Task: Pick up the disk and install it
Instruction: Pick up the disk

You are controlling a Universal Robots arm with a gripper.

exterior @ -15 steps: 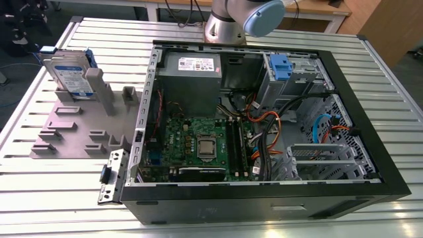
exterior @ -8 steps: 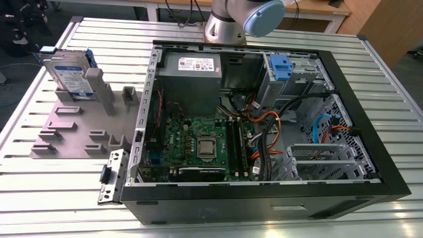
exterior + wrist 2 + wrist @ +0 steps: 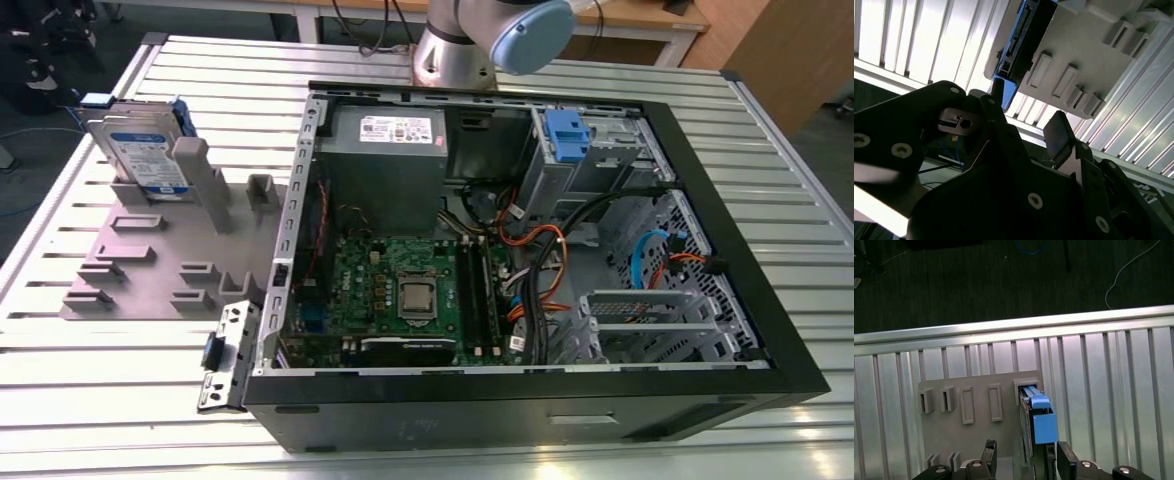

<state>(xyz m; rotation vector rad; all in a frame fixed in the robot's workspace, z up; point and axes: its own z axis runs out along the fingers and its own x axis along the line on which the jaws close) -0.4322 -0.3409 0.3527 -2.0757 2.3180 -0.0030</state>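
**Task item.** The disk (image 3: 140,150) stands on edge in a slot of the grey holding fixture (image 3: 147,260), in the upper left of the exterior view. Its label faces outward and its blue bracket shows at the far edge. It is not installed. The fixture lies flat on the slatted aluminium bench (image 3: 107,400), just beside the open computer case (image 3: 521,400) on the exterior view's left.

**End effector.** In the first wrist view the end effector (image 3: 1026,460) is partly open. Its dark fingers (image 3: 989,452) stand on opposite sides of the disk (image 3: 1041,422), and a gap shows on at least one side. Nothing is held. How far the tips sit above the disk's top edge cannot be judged reliably. In the second wrist view the end effector (image 3: 1028,110) lines up with the blue-edged disk (image 3: 1016,45) seated in the fixture (image 3: 1089,55).

**Case.** The side panel is off. The power supply (image 3: 387,150) sits at the upper left inside the case and the motherboard (image 3: 400,280) lies below it. A drive cage with a blue bracket (image 3: 567,130) sits at the upper right. The robot arm (image 3: 467,40) rises behind the case.
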